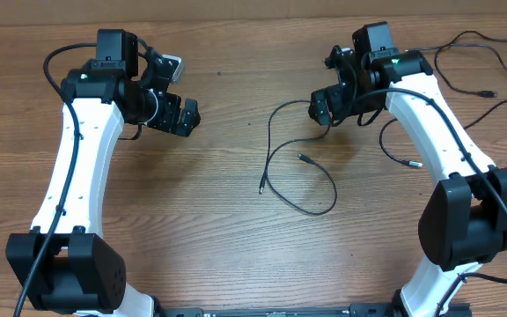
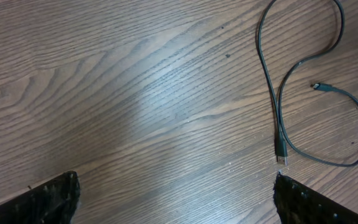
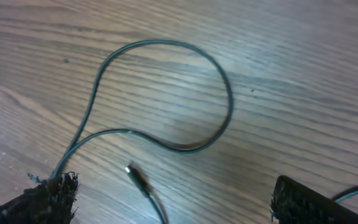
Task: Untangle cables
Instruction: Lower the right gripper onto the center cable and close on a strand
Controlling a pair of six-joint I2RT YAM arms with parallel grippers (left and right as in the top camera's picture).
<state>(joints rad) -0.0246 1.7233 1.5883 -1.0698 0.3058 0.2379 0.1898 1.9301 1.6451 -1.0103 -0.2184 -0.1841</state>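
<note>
One thin black cable (image 1: 262, 185) lies in a loose loop on the wooden table between my two arms, with a small plug (image 1: 304, 159) at its inner end. The left wrist view shows this cable (image 2: 272, 81) at the right, its plug (image 2: 281, 158) just beyond the right fingertip. My left gripper (image 1: 181, 90) (image 2: 176, 202) stands open over bare wood. My right gripper (image 1: 322, 81) (image 3: 173, 202) is also open, well above the cable's loop (image 3: 166, 43), with a plug (image 3: 135, 175) on the table below, untouched. A second cable (image 1: 403, 160) lies under the right arm.
More thin black cables (image 1: 478, 40) sprawl at the table's far right, reaching the edge of view. The arms' white links and black bases (image 1: 64, 273) stand at the near left and near right.
</note>
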